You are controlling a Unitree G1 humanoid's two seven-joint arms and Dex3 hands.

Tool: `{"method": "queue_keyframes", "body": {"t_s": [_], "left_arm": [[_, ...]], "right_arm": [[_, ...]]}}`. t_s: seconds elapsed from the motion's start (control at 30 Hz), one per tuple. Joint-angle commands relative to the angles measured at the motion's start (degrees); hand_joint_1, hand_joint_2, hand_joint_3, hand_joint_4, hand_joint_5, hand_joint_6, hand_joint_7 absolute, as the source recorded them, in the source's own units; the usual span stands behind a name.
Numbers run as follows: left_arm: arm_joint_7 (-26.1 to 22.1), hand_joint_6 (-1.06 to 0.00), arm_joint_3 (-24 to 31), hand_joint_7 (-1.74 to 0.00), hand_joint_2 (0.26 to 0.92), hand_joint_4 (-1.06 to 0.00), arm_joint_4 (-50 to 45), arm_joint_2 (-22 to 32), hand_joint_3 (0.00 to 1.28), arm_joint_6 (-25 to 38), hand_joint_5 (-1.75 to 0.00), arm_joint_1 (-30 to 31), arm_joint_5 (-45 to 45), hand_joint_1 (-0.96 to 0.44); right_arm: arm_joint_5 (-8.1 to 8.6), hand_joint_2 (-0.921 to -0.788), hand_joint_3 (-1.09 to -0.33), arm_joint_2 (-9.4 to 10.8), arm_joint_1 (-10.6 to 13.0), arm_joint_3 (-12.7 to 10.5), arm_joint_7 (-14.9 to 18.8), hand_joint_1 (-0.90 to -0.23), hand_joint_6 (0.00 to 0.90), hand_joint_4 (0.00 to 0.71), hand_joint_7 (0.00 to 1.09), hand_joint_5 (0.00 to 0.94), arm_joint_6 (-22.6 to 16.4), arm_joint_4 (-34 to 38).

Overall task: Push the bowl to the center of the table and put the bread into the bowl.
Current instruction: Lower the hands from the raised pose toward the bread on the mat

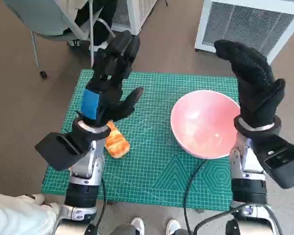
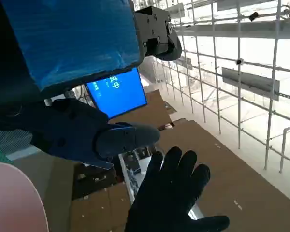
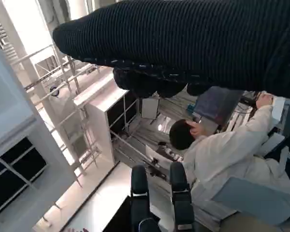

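The pink bowl point(image 1: 206, 125) sits on the right half of the green mat point(image 1: 157, 171), near its right edge. Its rim also shows in the left wrist view as the pink bowl point(image 2: 9, 203). The orange bread point(image 1: 117, 143) lies on the left part of the mat, partly hidden by my left wrist. My left hand point(image 1: 110, 83) is raised above the mat's left side, fingers spread and holding nothing. My right hand point(image 1: 252, 81) is lifted upright just beyond the bowl's right rim, empty, with its palm towards the bowl. In the left wrist view the blue tape point(image 2: 72, 38) fills the top and the right hand point(image 2: 169, 193) shows below.
A chair point(image 1: 54, 19) stands beyond the table's far left, and a white grille unit point(image 1: 250, 24) at the far right. A person point(image 3: 222, 154) sits in the right wrist view. Shoes point(image 1: 137, 226) show at the table's near edge.
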Motion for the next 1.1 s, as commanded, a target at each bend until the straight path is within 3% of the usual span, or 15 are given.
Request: {"method": "queue_keyframes", "body": {"t_s": [0.03,0.83,1.1], "left_arm": [[0.0,0.0,0.1,-0.56,0.921,-0.19,-1.3,0.3,0.45,0.1,-0.02,0.1,0.1,-0.39],[-0.7,0.0,0.5,-0.56,0.921,-0.18,-0.7,0.4,0.45,-0.3,-0.02,-0.1,-0.7,-0.39],[-0.5,0.0,0.6,-0.56,0.921,-0.19,-0.8,0.1,0.45,-0.9,-0.02,0.4,-0.5,-0.39]], "right_arm": [[0.29,-0.921,-0.719,-0.1,1.2,-0.1,0.4,-0.592,0.336,0.335,0.08,0.0,-0.1,0.9],[-0.51,-0.921,-0.72,-0.6,1.2,-0.3,0.1,-0.586,0.33,0.334,0.08,0.0,-1.0,2.2],[0.4,-0.921,-0.718,-2.6,1.9,-2.2,0.9,-0.591,0.329,0.336,0.08,0.001,-3.2,5.0]]}}
